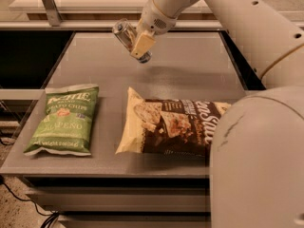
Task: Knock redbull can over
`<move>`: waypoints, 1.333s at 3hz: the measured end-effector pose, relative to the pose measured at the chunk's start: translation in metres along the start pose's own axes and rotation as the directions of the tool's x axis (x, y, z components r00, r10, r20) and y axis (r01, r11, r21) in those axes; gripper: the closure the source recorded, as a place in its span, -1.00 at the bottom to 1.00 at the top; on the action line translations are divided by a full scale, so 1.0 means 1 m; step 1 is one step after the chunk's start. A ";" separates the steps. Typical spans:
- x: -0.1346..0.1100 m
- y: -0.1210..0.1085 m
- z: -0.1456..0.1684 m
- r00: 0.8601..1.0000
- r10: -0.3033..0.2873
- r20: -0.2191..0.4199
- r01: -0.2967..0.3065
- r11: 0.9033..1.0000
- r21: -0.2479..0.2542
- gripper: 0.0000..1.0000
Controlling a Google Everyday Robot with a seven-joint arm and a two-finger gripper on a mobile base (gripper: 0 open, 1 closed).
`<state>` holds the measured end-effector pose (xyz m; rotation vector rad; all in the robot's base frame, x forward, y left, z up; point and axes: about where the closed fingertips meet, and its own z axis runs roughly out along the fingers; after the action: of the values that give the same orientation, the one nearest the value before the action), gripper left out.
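The redbull can (pixel 123 32) is a slim silver can. It is tilted, with its top toward the upper left and its base toward the lower right, and it hangs in the air above the far part of the grey table (pixel 190 70). My gripper (pixel 138 48) reaches in from the upper right and is shut on the can's lower half. One cream finger (pixel 143 43) lies across the can's front, and the other finger is hidden behind it.
A green Kettle chip bag (pixel 64 120) lies flat at the front left of the table. A brown and cream chip bag (pixel 175 126) lies flat at front centre. My white arm (pixel 256 127) fills the right side. A metal frame post (pixel 47 4) stands at the far left.
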<state>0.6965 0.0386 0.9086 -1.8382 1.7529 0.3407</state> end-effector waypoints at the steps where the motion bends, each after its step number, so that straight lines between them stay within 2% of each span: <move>1: 0.007 0.005 -0.003 0.976 -0.073 -0.204 0.071 0.997 -0.018 1.00; 2: 0.011 0.012 0.000 0.905 -0.153 -0.396 0.141 0.988 -0.059 1.00; 3: 0.014 0.018 0.007 0.810 -0.229 -0.539 0.200 0.973 -0.113 1.00; 4: 0.013 0.023 0.017 0.724 -0.302 -0.620 0.249 0.953 -0.174 1.00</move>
<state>0.6791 0.0375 0.8829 -2.4287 1.8405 -0.4084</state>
